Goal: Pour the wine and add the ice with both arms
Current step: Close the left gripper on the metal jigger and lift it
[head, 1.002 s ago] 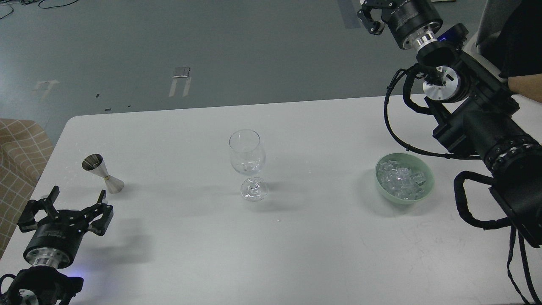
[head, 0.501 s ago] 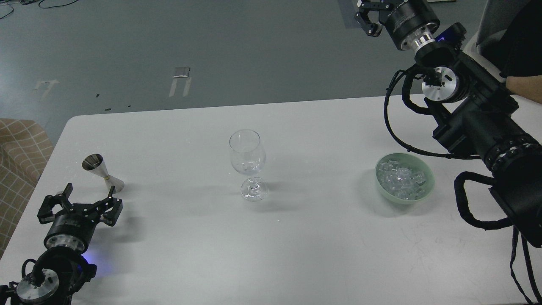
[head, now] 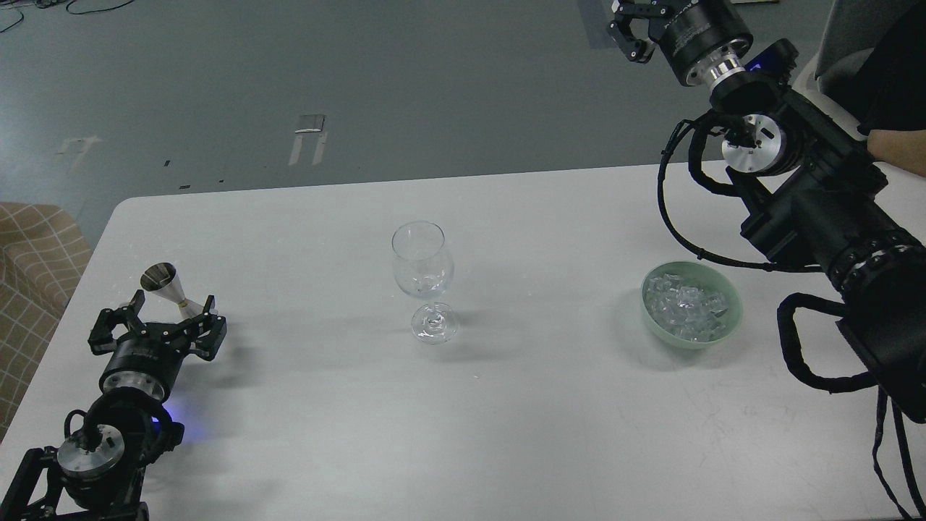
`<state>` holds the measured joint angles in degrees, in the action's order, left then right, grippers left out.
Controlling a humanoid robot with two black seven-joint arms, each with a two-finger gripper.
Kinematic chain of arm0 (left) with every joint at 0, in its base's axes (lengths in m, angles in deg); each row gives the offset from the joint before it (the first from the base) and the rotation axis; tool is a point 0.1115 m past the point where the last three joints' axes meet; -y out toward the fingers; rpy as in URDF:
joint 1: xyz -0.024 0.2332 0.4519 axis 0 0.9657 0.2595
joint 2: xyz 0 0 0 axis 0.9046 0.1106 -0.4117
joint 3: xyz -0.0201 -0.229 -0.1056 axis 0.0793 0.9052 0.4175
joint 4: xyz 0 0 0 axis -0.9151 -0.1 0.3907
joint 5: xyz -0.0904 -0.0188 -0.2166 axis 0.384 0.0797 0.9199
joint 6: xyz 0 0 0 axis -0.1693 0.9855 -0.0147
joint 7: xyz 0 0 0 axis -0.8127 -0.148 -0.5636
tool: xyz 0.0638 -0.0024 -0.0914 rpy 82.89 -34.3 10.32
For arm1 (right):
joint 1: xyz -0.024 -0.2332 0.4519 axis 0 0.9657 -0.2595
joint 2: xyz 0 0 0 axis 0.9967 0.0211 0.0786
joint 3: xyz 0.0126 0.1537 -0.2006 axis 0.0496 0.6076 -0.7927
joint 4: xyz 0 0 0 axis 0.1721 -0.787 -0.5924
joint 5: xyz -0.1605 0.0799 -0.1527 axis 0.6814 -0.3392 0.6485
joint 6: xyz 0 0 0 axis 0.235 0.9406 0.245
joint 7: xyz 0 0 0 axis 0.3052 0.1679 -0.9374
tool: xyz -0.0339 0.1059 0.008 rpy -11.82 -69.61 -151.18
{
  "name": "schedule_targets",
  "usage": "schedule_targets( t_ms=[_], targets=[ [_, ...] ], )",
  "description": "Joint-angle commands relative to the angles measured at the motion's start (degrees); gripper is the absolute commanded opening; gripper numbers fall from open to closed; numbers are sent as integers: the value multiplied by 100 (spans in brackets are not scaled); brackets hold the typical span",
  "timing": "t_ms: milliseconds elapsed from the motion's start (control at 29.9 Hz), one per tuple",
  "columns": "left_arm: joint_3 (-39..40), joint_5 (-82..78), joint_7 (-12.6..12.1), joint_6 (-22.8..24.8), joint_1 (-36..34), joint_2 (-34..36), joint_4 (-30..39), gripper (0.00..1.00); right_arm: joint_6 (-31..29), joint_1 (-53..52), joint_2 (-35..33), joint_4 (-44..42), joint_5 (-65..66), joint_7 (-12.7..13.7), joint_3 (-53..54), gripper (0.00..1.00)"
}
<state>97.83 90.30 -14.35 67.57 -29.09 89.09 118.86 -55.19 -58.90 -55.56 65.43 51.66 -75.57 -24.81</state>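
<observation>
A clear stemmed wine glass point(head: 424, 278) stands upright at the middle of the white table point(head: 463, 420). A steel jigger point(head: 173, 293) stands at the left. My left gripper point(head: 173, 302) is open, its fingers on either side of the jigger's lower half, not closed on it. Ice point(head: 684, 305), many clear cubes, fills a pale green bowl point(head: 729, 322) at the right. My right gripper point(head: 636, 22) is raised high beyond the table's far edge, partly cut off by the top of the view. No wine shows; the jigger's inside is too dark to tell.
A checked fabric seat point(head: 29, 289) stands off the table's left edge. A person's forearm point(head: 897, 148) shows at the right edge. Grey floor lies beyond the far table edge.
My left gripper has moved forward and slightly right from the near-left corner up to the jigger, staying open. The right arm has barely moved.
</observation>
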Motion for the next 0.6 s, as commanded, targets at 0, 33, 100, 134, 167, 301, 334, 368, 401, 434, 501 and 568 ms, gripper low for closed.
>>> schedule_targets(
  t_ms=[0,33,100,134,167,301,334,368,401,434,501,568],
  targets=[
    [-11,-4,8,88,-141,-6,-217,98,0,-6,7,3,0,0,9,100],
    [-11,-4,-1,115,-159,-6,-243,98,0,3,7,3,0,0,1,100],
    [-20,-21,-1,194,-211,-6,-375,98,0,3,-2,3,0,0,1,100],
    [-20,-39,-1,212,-238,-6,-410,98,0,3,-2,3,0,0,1,100],
    [-20,-65,-9,229,-255,-6,-463,97,0,3,-2,3,0,0,1,100],
    [-300,-92,-1,387,-413,38,-683,86,0,3,-11,3,0,0,9,100],
    [-319,-92,-9,414,-431,46,-692,83,0,3,-11,3,0,0,1,100],
    [-327,-92,-9,431,-431,46,-700,79,0,3,-2,3,0,0,1,100],
    [-336,-101,-9,475,-431,55,-701,71,0,3,-2,3,0,0,1,100],
    [-336,-109,-9,493,-440,55,-701,68,0,3,-2,3,0,0,9,100],
    [-328,-206,-1,449,-458,55,-709,67,0,3,-2,3,0,0,1,100],
    [-328,-232,-1,449,-493,46,-709,67,0,3,-2,3,0,0,1,100]
  ],
)
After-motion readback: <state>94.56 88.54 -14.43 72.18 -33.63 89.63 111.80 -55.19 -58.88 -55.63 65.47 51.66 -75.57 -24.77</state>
